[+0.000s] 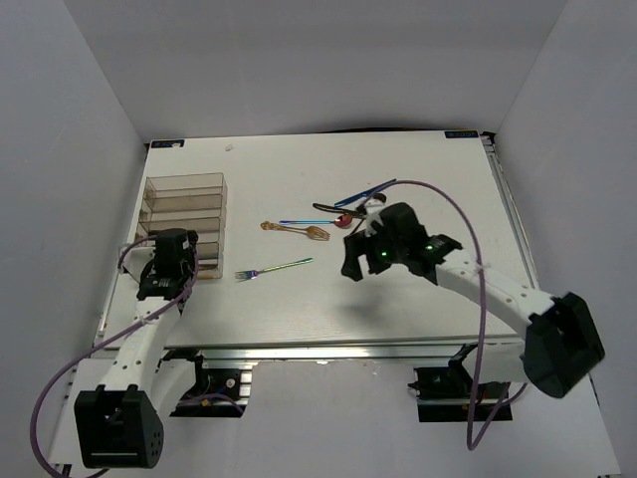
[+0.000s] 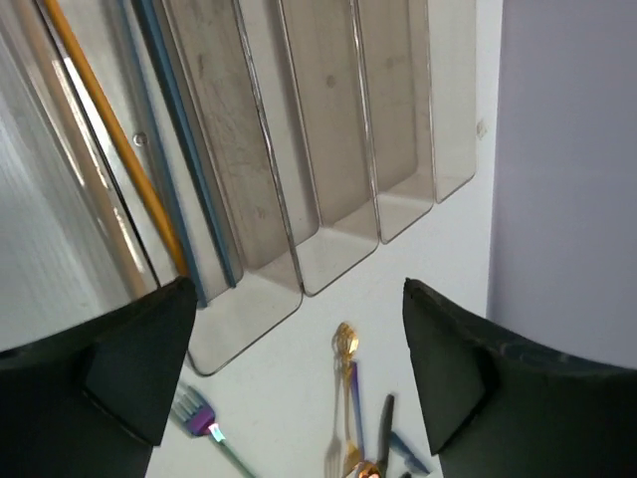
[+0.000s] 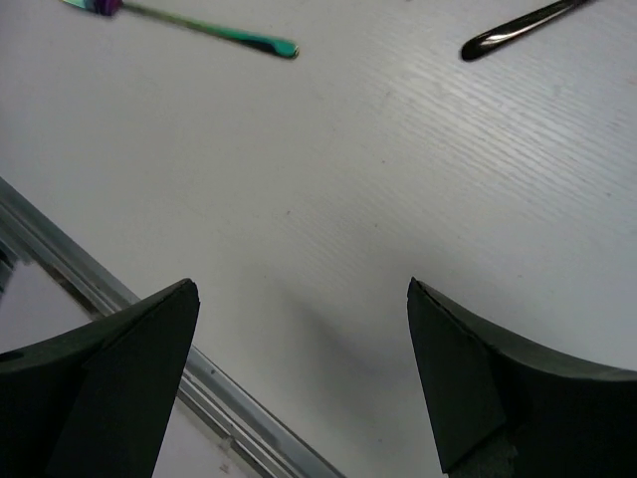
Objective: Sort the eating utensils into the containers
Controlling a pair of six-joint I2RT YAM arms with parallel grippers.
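Open table btw rainbow fork & R gripper; cutlery heap just behind gripper; organiser far left

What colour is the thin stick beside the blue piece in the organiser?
Orange. The stick shows best in the left wrist view.

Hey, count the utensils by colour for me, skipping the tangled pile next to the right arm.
Rainbow: 1, the rainbow fork
Gold: 1, the gold fork
Purple-blue: 1, the purple-blue piece
Orange: 1, the orange stick in the organiser
Blue: 1, the blue piece in the organiser
Total: 5 that show clearly
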